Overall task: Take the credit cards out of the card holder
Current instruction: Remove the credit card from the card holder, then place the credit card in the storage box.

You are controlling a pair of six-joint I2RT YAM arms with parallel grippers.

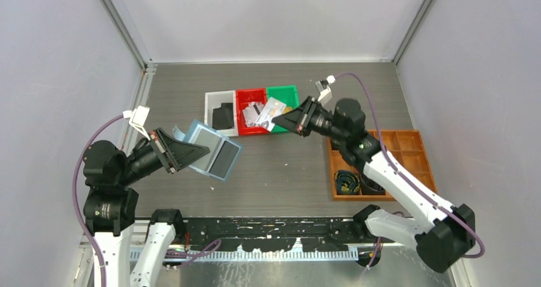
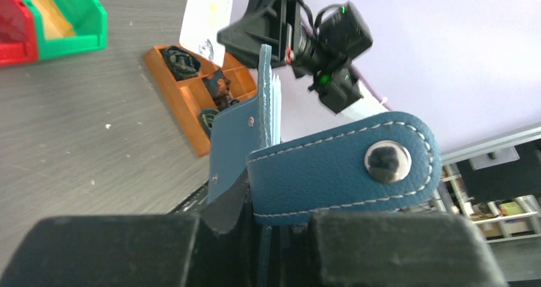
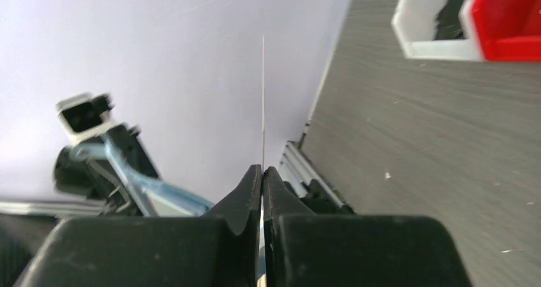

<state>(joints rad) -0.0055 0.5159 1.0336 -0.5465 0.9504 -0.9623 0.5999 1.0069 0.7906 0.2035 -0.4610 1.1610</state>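
Blue leather card holder (image 2: 332, 175) clamped in left tool (image 1: 194, 152); pale plastic card (image 1: 275, 110) pinched free in right tool (image 3: 262, 172); more cards (image 2: 275, 105) seemingly inside.

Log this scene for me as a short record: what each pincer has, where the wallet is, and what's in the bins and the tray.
left pincer: shut on the blue card holder
card holder: open, held up off the table
right pincer: shut on a pale credit card
held card: above the red bin and green bin
red bin: light-coloured cards inside
white bin: a black flat item inside
orange tray: coiled cables, beside the right arm
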